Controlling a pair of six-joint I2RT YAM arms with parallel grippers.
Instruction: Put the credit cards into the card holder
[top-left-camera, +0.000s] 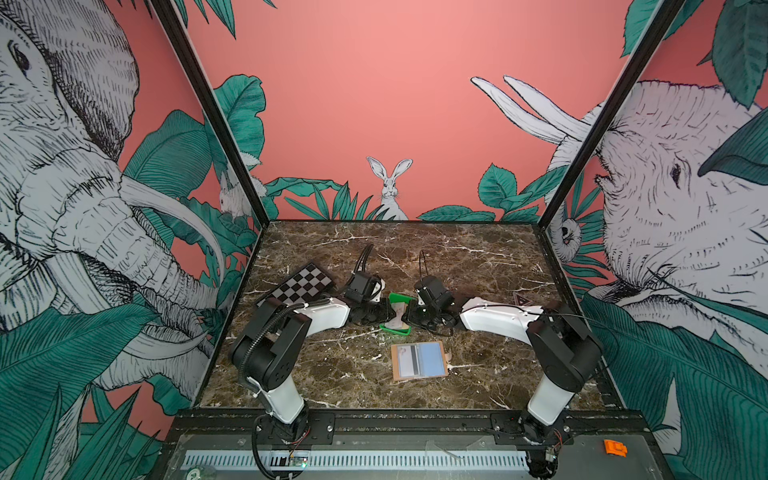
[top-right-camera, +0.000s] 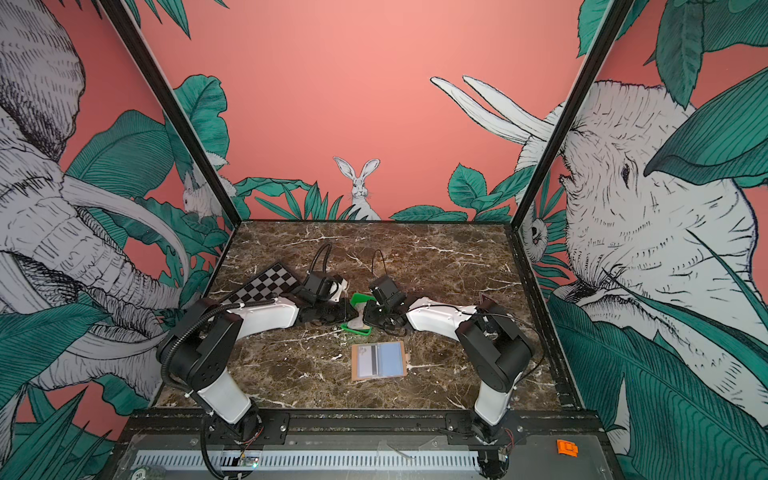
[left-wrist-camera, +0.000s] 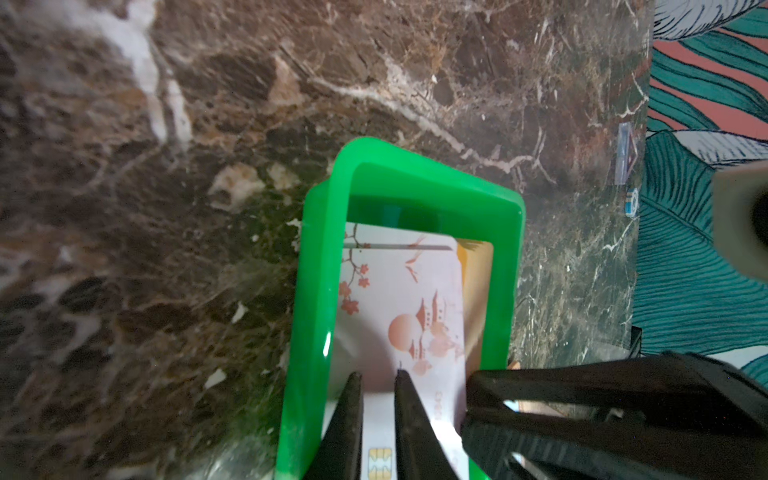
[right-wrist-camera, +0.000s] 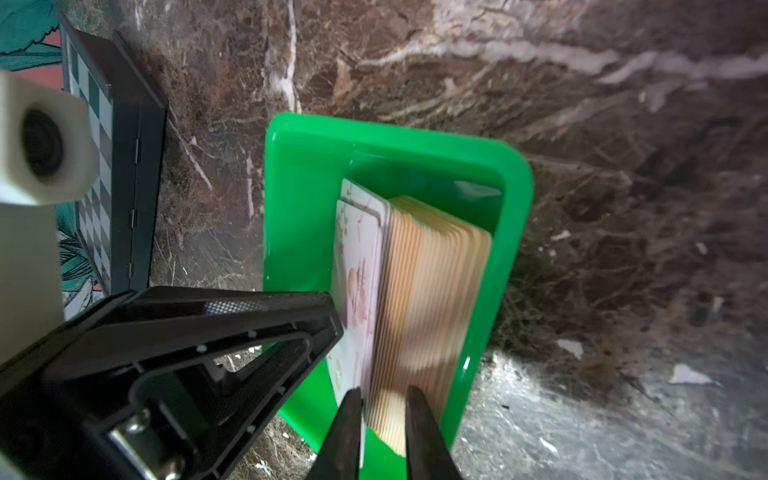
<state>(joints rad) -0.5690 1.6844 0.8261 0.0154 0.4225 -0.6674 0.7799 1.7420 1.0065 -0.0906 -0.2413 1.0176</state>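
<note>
Left pincer (left-wrist-camera: 376, 411) and right pincer (right-wrist-camera: 382, 419) are each part open at credit cards (right-wrist-camera: 428, 291), their lower edges hidden by the tray (right-wrist-camera: 299, 199).

Both top views look down from high at the front over the brown marble tabletop (top-left-camera: 478, 266), while each wrist camera peers closely past its gripper into the shared green plastic tray (left-wrist-camera: 509, 249) from opposite sides.

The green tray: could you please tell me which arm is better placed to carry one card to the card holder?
Left, probably. The left gripper is part open in front of a white card in the green tray; the right gripper is closing on several tan-edged cards, likely too many for one sleeve of the card holder.
</note>
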